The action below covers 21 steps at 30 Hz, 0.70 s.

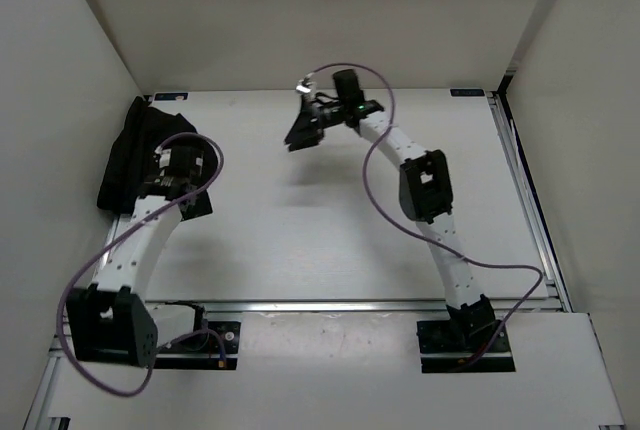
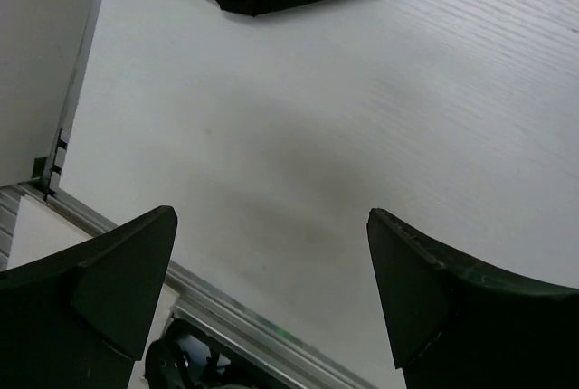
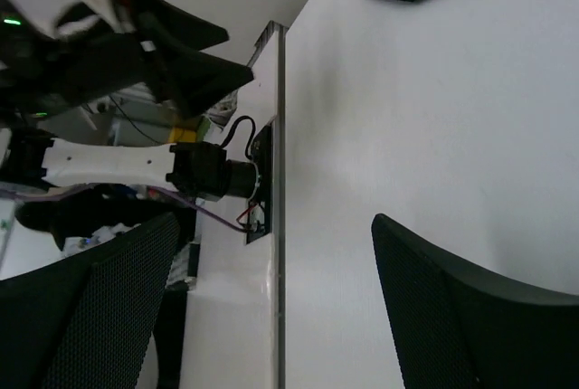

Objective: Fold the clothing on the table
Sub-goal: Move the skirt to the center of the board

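Left hand (image 2: 270, 217) and right hand (image 3: 275, 219) are both spread wide, holding nothing. The black clothing (image 1: 125, 155) lies bunched on the white bench (image 1: 300, 250) at ten o'clock, just beside the left hand.

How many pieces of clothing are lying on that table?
1: the black clothing, bunched at the table's far left corner, partly under the left arm. Another could hide beneath.

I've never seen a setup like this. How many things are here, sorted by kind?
Robot arms: 2, the left arm and the right arm
Black clothing: 1
White table: 1
Total: 4
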{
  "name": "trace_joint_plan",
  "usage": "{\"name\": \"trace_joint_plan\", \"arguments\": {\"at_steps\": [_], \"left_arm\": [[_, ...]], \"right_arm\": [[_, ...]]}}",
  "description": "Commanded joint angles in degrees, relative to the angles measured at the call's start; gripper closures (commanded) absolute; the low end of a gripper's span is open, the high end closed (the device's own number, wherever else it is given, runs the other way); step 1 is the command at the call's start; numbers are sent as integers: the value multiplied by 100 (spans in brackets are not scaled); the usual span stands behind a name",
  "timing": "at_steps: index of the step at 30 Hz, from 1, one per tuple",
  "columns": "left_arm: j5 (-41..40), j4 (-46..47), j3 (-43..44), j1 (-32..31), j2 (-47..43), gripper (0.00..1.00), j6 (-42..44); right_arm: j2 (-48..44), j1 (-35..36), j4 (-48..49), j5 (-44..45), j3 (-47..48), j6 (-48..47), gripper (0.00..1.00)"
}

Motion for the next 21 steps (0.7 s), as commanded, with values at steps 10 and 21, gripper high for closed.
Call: {"name": "trace_joint_plan", "arguments": {"at_steps": [10,21], "left_arm": [[-1789,1710,184,349,1539,1,409],[-1824,2887,342,937,2804,2,1473]], "right_arm": [[-1772,-2938,-1858,-929,-1022,-1012,8],[-2202,-4116,-2159,-789,-1162,-1207,8]]}}
